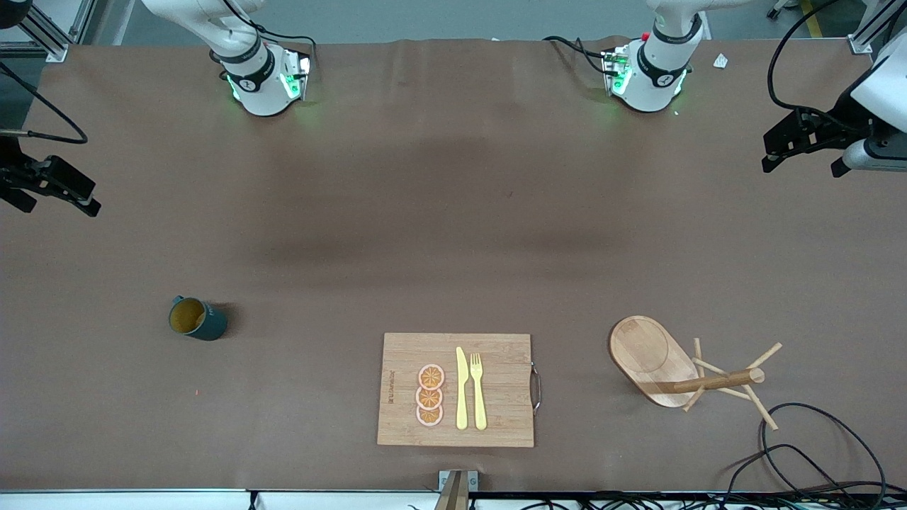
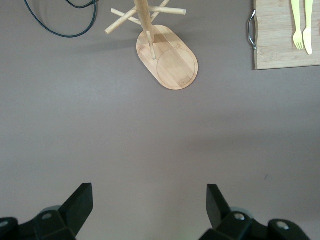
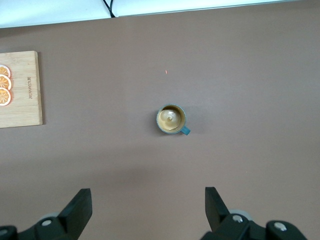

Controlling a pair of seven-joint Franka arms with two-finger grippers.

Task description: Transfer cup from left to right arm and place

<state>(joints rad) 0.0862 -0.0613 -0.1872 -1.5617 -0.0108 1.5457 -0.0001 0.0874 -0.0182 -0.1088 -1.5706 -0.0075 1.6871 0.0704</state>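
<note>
The brown tabletop [image 1: 453, 212] is carrying a bamboo cutting board [image 1: 496, 354], a wooden peg stand [image 1: 655, 361] and the small dark teal ribbed cup [image 1: 197, 318], which is sitting upright toward the right arm's end. Nothing is being gripped yet: the left hand [image 2: 149, 207] and right hand [image 3: 148, 207] are both hanging spread and empty above the tabletop. Next, a hand needs lowering around the cup.
</note>
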